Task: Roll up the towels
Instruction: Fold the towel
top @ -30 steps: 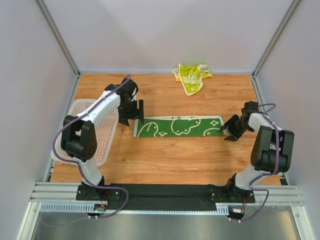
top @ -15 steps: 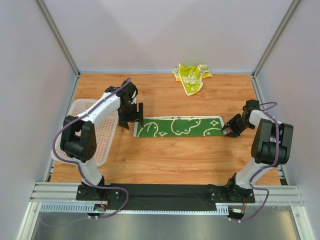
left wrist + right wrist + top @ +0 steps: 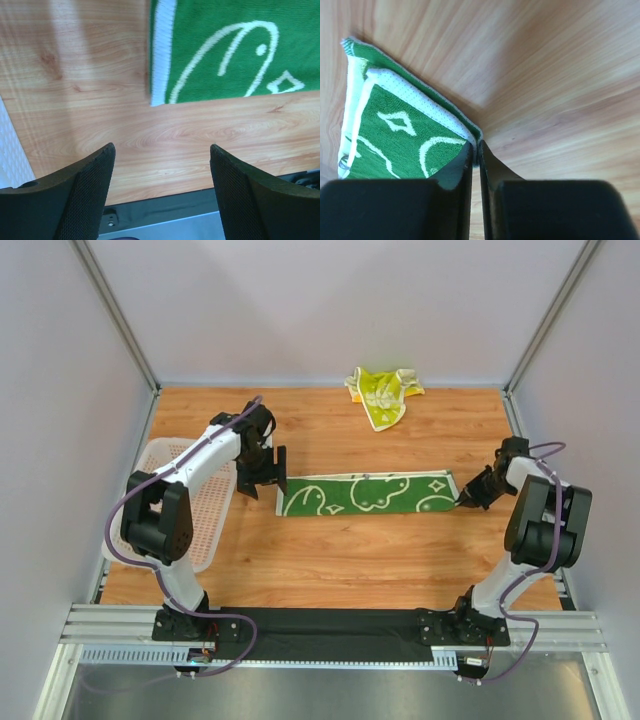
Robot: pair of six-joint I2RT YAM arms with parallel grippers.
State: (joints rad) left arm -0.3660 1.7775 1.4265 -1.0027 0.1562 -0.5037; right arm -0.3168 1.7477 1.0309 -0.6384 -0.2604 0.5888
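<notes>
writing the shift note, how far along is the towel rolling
Done: the green towel lies flat as a long strip. In hand: the right gripper pinches its right corner; the left gripper hangs open by the other end. Left: nothing rolled; the yellow towel lies crumpled at the far edge.

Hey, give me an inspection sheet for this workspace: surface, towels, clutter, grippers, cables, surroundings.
Surface: wooden tabletop, no spills seen.
Job's things: dark green towel with white pattern lies flat mid-table, unrolled; yellow and lime-green towel lies crumpled at the far edge.
Clutter: white perforated plastic basket at the left edge.
Grippers: left gripper open, beside the green towel's left end; right gripper shut on its right corner.
Cables: purple cables run along both arms.
Surroundings: pale enclosure walls.
</notes>
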